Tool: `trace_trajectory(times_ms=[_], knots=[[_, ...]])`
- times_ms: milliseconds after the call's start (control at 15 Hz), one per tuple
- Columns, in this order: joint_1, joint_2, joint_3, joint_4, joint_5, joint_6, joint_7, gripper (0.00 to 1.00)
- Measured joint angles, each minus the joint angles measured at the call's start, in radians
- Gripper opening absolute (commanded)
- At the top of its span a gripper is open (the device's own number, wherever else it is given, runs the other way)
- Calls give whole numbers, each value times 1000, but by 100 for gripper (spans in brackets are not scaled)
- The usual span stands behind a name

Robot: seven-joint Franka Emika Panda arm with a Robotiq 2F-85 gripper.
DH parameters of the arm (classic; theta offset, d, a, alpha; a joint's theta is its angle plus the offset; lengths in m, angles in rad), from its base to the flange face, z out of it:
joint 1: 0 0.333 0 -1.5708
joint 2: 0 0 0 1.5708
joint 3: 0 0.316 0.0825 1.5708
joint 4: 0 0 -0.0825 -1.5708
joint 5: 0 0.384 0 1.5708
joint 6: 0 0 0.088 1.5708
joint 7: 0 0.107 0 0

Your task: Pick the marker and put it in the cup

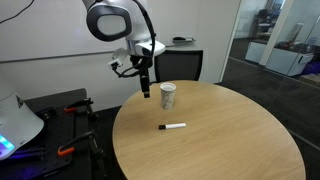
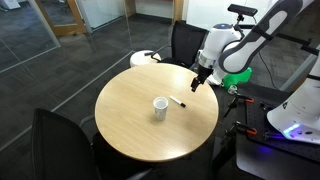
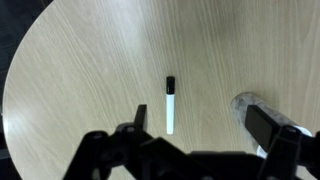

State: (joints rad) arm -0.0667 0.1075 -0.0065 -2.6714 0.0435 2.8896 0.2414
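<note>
Marker: we count one, lying flat on the table.
Cup: one, standing upright nearby.
End effector: one, spread wide, holding nothing.

Soft even indoor light, slightly blurry pictures.

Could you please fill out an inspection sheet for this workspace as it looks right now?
Surface: round wooden table, carrying only the job's things.
Job's things: marker lying flat; cup upright, apart from the marker.
Clutter: nothing seen on the table.
Grippers: pincer open, hanging near the table's edge, holding nothing.
Cables: nothing seen on the table.
Surroundings: black chairs around the table; glass partition behind.
</note>
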Motion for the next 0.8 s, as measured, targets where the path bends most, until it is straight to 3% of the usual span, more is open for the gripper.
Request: trace_trajectory(times_ms=[467, 800], knots=[[1, 17, -1, 5, 23, 2, -13, 100], [1, 112, 0, 53, 53, 6, -43, 100]])
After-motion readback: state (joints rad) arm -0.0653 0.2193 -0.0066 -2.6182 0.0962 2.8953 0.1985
